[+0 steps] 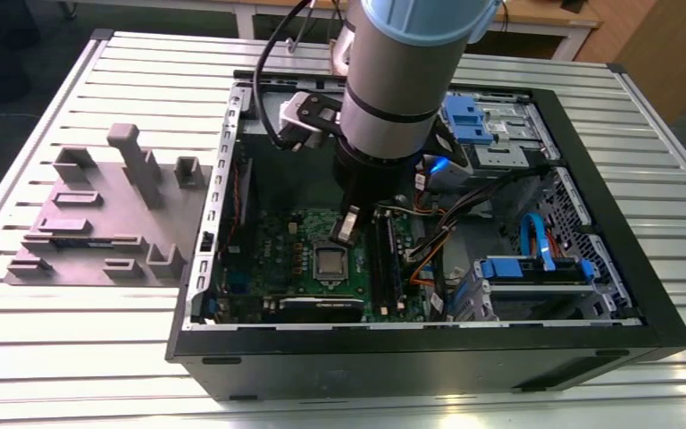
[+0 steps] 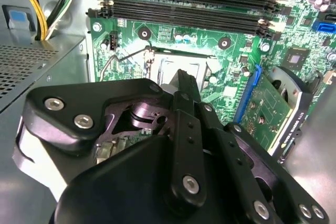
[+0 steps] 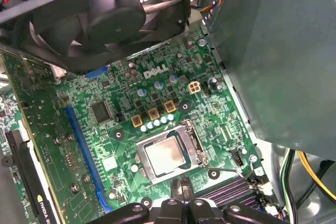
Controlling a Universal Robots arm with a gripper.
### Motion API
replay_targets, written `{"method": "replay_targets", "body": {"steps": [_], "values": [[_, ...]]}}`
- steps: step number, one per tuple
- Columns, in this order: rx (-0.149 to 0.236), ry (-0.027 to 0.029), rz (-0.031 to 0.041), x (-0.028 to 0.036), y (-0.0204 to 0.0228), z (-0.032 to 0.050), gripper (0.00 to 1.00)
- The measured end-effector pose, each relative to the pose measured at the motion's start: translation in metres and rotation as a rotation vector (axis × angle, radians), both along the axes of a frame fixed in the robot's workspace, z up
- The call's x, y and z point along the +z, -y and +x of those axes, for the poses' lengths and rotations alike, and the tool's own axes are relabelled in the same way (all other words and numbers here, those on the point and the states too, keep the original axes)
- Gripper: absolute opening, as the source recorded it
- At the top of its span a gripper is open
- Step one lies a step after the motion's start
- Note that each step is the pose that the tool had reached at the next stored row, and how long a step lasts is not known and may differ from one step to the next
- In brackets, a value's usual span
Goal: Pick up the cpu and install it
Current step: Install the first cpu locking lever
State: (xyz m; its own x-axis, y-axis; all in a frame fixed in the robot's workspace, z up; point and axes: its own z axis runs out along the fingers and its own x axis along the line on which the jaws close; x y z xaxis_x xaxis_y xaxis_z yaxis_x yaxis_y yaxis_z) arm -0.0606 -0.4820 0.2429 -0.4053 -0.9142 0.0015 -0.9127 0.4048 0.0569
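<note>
The cpu (image 3: 167,155) is a small silver square lying flat in the motherboard socket, with the socket's metal frame around it. In the exterior view the cpu (image 1: 329,260) shows in the middle of the green motherboard (image 1: 307,232), inside the open computer case (image 1: 581,179). My gripper (image 1: 346,237) hangs just above the board, close beside the socket on the exterior view's right. In the first wrist view the gripper (image 3: 181,192) has its thin fingers pressed together with nothing between them. In the second wrist view the gripper (image 2: 184,80) partly hides the socket (image 2: 168,66).
A grey power-supply box (image 3: 283,51) and a black fan (image 3: 100,19) flank the socket. A graphics card (image 2: 273,108) and memory slots (image 2: 189,3) border it too. Cables and blue drive cages (image 1: 534,268) fill the case's other side. A grey fixture block (image 1: 104,214) sits on the slatted table.
</note>
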Motion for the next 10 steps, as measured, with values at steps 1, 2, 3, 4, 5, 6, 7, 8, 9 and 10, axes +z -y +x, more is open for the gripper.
{"method": "replay_targets", "body": {"steps": [1,2,3,4,5,6,7,8,9,10], "values": [[0.000,0.0000,0.0001,0.0000,0.0000,0.0000,0.10],[0.000,0.0000,0.0000,0.0000,-0.0001,0.0001,0.10],[0.000,0.0000,0.0000,0.0000,-0.0001,0.0002,0.10],[0.000,0.0000,0.0000,0.0000,0.0000,0.0002,0.10],[0.000,0.0000,0.0000,0.0000,0.0000,0.0003,0.10],[0.000,0.0000,0.0000,0.0000,0.0000,0.0003,0.10],[0.000,0.0000,0.0001,0.0000,0.0000,0.0004,0.10],[0.000,0.0000,0.0000,0.0000,0.0000,0.0004,0.10],[0.000,0.0000,0.0000,0.0000,0.0000,0.0005,0.10],[0.000,0.0000,0.0000,0.0000,0.0000,0.0005,0.10]]}}
